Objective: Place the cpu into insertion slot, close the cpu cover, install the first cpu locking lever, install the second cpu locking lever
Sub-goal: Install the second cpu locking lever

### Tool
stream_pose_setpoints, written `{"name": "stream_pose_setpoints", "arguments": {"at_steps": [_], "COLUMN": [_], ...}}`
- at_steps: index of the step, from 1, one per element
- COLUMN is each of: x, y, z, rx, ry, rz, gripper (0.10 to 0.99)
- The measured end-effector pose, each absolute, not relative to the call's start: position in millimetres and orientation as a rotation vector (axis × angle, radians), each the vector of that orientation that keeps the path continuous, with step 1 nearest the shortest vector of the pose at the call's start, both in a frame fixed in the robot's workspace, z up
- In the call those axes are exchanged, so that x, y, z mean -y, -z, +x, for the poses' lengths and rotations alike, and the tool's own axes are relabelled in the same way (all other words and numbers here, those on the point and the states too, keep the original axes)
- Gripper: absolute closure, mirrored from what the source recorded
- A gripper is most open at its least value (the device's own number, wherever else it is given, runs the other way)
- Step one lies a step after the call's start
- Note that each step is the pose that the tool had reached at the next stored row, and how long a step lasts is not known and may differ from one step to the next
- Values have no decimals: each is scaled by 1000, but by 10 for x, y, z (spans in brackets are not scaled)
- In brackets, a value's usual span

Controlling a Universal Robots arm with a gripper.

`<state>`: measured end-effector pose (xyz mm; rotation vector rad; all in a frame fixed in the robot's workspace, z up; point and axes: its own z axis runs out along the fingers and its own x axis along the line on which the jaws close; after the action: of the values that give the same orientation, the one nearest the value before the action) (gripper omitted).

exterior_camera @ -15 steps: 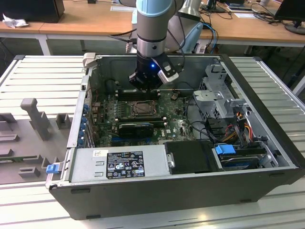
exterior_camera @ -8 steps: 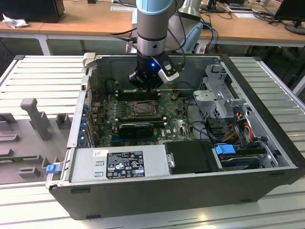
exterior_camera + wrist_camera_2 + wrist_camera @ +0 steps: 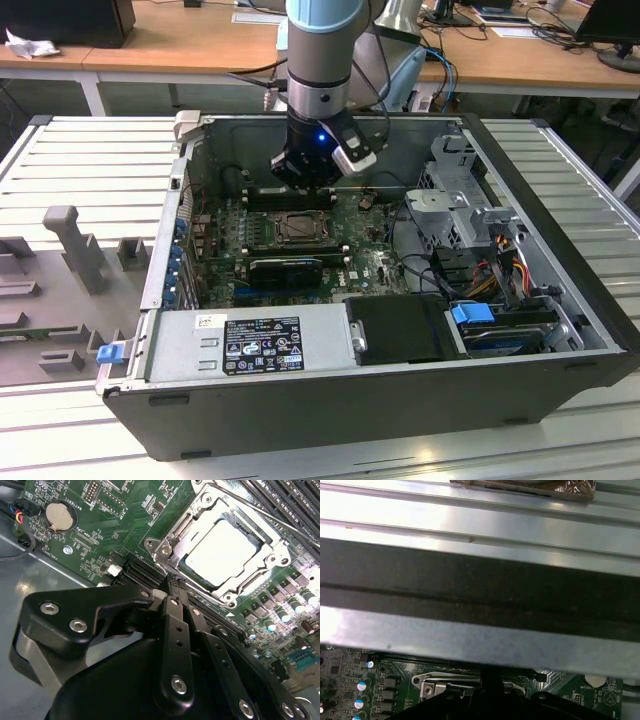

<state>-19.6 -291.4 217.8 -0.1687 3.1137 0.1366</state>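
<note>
Scene: open computer case (image 3: 560,300) on a ribbed metal table (image 3: 90,150), motherboard (image 3: 380,262) lying flat inside.
Arm: gripper (image 3: 303,180) hangs low over the board, just behind the socket in the exterior view.
Fingers: in the second wrist view the gripper (image 3: 172,582) has its fingertips drawn together, nothing between them.
Cpu: cpu (image 3: 223,552) lies flat inside the socket, pale metal top facing up.
Cover: cpu cover (image 3: 172,535) sits down over the chip's edges, its open centre framing the top.
Lever: a thin wire lever (image 3: 260,511) runs along one side of the socket; latched or not, cannot tell.
Handling (judged): chip light, rigid, smooth-topped, contacts fragile; hold by opposite edges only.
Cover handling (judged): thin stiff plate on a hinge; push on the frame edge, never the chip.
</note>
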Motion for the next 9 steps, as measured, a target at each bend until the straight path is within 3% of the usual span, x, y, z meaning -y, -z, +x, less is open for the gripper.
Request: {"name": "stream_pose_setpoints", "arguments": {"at_steps": [9], "x": [3006], "y": [-2178], "z": [-197], "rx": [-3114], "ry": [-137], "rz": [-169], "gripper": [980]}}
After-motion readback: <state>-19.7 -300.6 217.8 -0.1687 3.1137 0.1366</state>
